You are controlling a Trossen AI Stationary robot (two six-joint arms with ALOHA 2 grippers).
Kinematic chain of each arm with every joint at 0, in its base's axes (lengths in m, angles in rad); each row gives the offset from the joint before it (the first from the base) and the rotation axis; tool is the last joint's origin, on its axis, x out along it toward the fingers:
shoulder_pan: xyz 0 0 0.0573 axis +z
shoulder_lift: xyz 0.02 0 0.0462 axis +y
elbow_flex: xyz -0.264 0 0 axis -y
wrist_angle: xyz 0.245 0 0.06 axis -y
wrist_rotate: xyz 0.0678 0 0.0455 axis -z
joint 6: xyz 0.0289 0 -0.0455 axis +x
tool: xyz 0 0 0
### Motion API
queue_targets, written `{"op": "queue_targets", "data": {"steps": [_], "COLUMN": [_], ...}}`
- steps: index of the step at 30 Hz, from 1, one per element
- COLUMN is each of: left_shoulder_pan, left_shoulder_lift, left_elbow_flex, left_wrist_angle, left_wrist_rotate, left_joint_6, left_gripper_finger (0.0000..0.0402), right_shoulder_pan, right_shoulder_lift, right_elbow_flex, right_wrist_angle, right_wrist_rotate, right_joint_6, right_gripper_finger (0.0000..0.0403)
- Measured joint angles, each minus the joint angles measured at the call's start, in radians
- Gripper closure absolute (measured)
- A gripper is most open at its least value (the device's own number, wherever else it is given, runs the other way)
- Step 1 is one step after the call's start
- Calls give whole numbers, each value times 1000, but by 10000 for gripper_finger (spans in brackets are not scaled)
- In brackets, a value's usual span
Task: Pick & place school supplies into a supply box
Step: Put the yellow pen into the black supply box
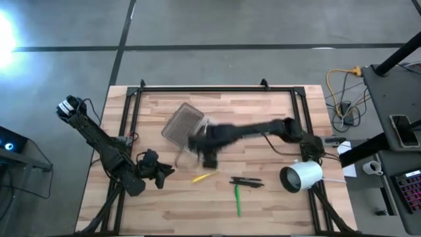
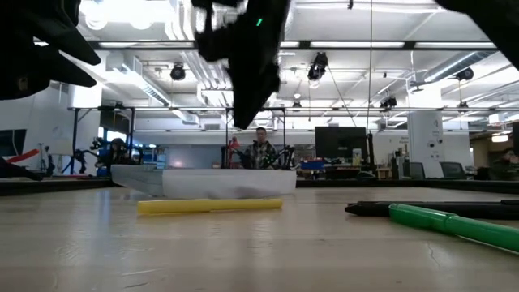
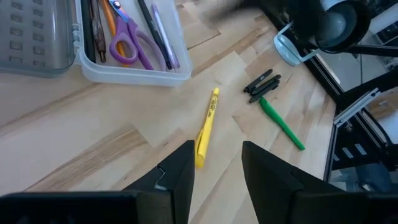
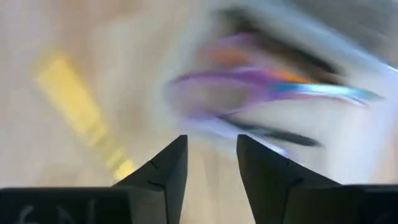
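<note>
The supply box lies open near the table's middle, its grey ribbed half beside the clear half. The clear half holds purple-handled scissors and thin pens. A yellow marker, two black pens and a green marker lie flat on the wood nearer the near edge. My right gripper hangs open and empty, blurred, over the box's near end. My left gripper is open and empty, left of the yellow marker.
A white cylinder lies on its side near the table's right edge, close to the right arm's base. Cables and a desk stand beyond the right edge. Bare wood stretches along the near edge. A person sits far off in the room.
</note>
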Motion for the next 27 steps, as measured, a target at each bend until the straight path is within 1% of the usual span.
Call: {"op": "queue_targets", "data": {"steps": [2, 4, 6, 9, 13, 19, 23, 27], "left_shoulder_pan": [0, 0, 0, 0, -8, -24, -38, -46], "left_shoulder_lift": [0, 0, 0, 0, -1, -1, -1, 1], "left_elbow_flex": [0, 0, 0, 0, 0, 0, 0, 1], "left_wrist_angle": [0, 0, 0, 0, 2, 39, 73, 99], "left_wrist_rotate": [0, 0, 0, 0, 4, 18, 23, 23], "left_joint_6": [1, 2, 8, 9, 9, 2, 1, 1], "left_gripper_finger": [284, 284, 284, 284, 284, 284, 284, 284], "right_shoulder_pan": [66, 124, 171, 211, 213, 195, 184, 167], "right_shoulder_lift": [0, 1, 7, 26, 62, 125, 151, 167], "right_elbow_flex": [-7, -32, -58, -95, -107, -106, -94, -78], "right_wrist_angle": [-12, 1, 36, 111, 176, 196, 218, 217], "right_wrist_rotate": [-34, -48, -69, -78, -78, -76, -54, -16], "right_joint_6": [-117, -190, -222, -225, -199, -213, -214, -193], "right_gripper_finger": [267, 262, 257, 247, 232, 207, 205, 216]}}
